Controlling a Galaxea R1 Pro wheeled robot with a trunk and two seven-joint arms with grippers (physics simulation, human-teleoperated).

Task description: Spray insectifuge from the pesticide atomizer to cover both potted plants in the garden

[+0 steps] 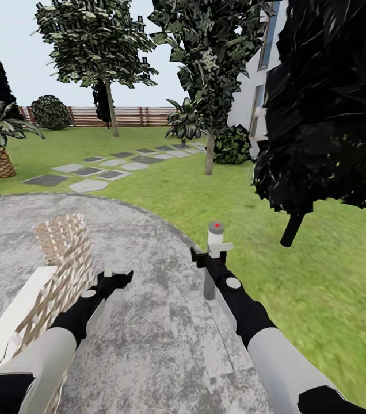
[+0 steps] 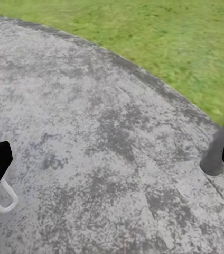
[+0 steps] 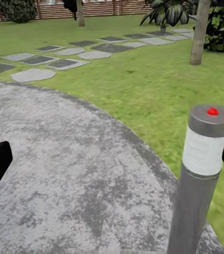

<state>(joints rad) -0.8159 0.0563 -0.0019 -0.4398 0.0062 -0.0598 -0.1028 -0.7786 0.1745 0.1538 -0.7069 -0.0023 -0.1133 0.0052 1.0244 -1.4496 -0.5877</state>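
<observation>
From the head, both arms reach over the gravel patio (image 1: 148,322) beside the lawn (image 1: 298,270), a grey bollard lamp (image 1: 212,259) just ahead of the right gripper (image 1: 209,257); each wrist camera shows its dark fingertips spread wide, holding nothing.

A tall grey bollard lamp with a red dot (image 1: 213,253) stands just beside the right gripper (image 1: 201,256). At near left, a woven lattice chair (image 1: 62,270) crowds the left arm. The round grey gravelly patio (image 1: 148,322) between the arms lies open.
</observation>
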